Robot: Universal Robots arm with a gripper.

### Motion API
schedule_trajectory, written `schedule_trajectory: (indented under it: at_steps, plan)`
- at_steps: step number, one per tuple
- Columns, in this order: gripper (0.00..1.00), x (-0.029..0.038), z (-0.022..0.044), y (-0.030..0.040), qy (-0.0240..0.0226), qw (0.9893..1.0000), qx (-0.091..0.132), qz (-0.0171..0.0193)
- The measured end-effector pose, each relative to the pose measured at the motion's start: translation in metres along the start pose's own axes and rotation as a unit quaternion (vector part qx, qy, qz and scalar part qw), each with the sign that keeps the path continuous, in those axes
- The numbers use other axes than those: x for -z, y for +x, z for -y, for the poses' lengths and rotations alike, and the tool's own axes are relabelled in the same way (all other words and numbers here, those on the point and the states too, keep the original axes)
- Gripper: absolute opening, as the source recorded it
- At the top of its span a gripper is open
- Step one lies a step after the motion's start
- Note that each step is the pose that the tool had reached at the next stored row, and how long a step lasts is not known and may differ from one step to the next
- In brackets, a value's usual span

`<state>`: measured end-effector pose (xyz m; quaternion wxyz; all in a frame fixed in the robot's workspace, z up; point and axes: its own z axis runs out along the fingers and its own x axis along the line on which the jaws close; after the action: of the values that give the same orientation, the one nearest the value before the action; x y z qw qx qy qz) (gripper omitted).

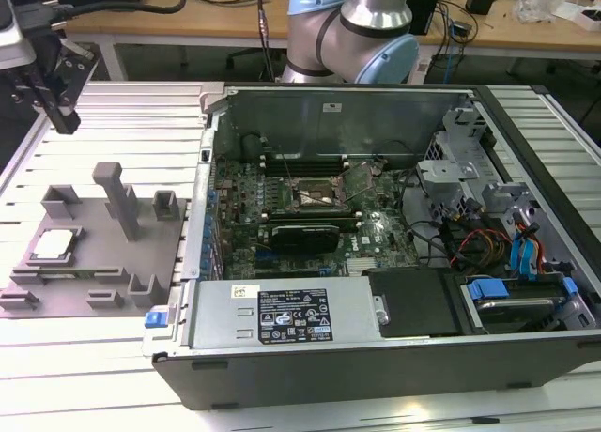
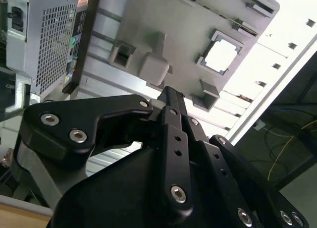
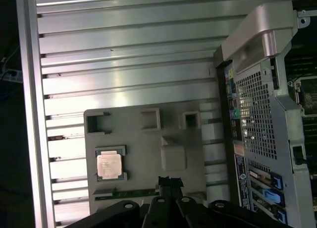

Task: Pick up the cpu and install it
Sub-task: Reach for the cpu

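The cpu [image 1: 53, 244] is a small silvery square chip lying in a recess of the grey tray [image 1: 103, 263] at the exterior view's left. It also appears in the first wrist view as the cpu [image 3: 109, 165] on the tray [image 3: 148, 139], and in the second wrist view as a pale square cpu [image 2: 221, 55]. My gripper [image 1: 62, 113] hangs well above the table, beyond the tray's far end and apart from the chip. Its black fingers [image 3: 169, 181] stand together, holding nothing. The dark square socket [image 1: 315, 195] sits in the middle of the motherboard.
An open computer case [image 1: 394, 357] lies beside the tray at the exterior view's right, with a power supply, cables and blue drive caddies inside. The tray carries a tall post [image 1: 117, 197] and small blocks. Ribbed aluminium table [image 1: 84, 376] surrounds everything. The arm's base [image 1: 352, 28] stands behind the case.
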<state>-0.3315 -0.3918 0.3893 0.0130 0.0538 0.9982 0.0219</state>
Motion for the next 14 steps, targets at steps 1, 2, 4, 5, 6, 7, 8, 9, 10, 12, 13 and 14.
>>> schedule_trajectory:
  at_steps: [1, 2, 4, 5, 6, 7, 8, 9, 10, 12, 13, 14]
  plan:
    - [0.11, -0.0008, 0.0002, 0.0016, 0.0, 1.0, 0.0, 0.0]
    - [0.11, -0.0017, 0.0004, 0.0033, 0.0, 1.0, 0.0, 0.0]
    - [0.11, -0.0049, 0.0011, 0.0084, 0.0, 1.0, 0.0, 0.0001]
    - [0.11, -0.0061, 0.0013, 0.0099, -0.0001, 1.0, 0.0, 0.0001]
    - [0.11, -0.0073, 0.0015, 0.0111, 0.0, 1.0, 0.0, 0.0001]
    - [0.11, -0.0086, 0.0017, 0.0125, 0.0, 1.0, 0.0, 0.0]
    - [0.11, -0.0104, 0.002, 0.0143, 0.0, 1.0, 0.0, 0.0]
    - [0.11, -0.0118, 0.0023, 0.016, 0.0001, 1.0, 0.0, 0.0]
    - [0.11, -0.0138, 0.0026, 0.018, 0.0, 1.0, 0.0, 0.0]
    - [0.11, -0.0181, 0.0034, 0.0241, 0.0, 1.0, 0.0, 0.0]
    - [0.11, -0.0198, 0.0038, 0.0272, 0.0, 1.0, 0.0, 0.0001]
    - [0.11, -0.0207, 0.004, 0.0291, 0.0, 1.0, 0.0, 0.0]
